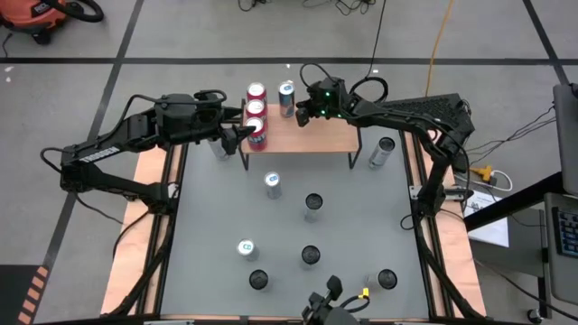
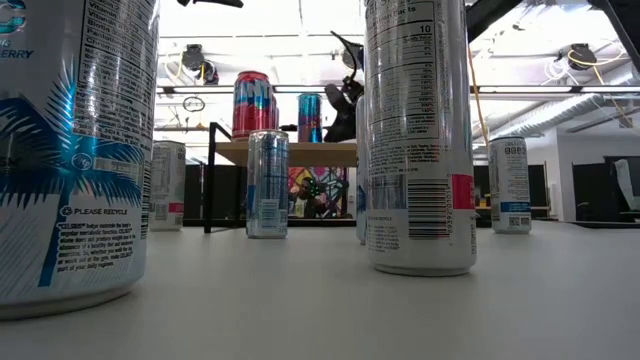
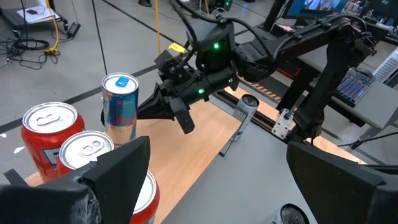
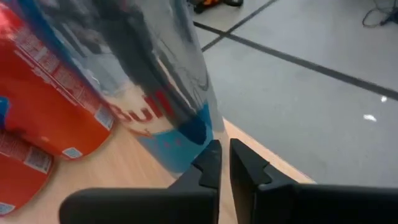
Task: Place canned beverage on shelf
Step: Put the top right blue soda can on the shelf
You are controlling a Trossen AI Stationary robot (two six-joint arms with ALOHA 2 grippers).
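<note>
Right gripper (image 1: 302, 112), pressed together, sits beside the blue can (image 1: 286, 96) near the shelf (image 1: 325, 135) edge.

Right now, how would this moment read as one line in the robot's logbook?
right tool: shut, empty, beside blue can on shelf | left tool: open, by red cans | table cans remain

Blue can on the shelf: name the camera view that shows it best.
The left wrist view: the blue can stands whole and upright beside the red cans. The high view shows mainly its top, the low view shows it far off, and the right wrist view shows only a close blur.
</note>
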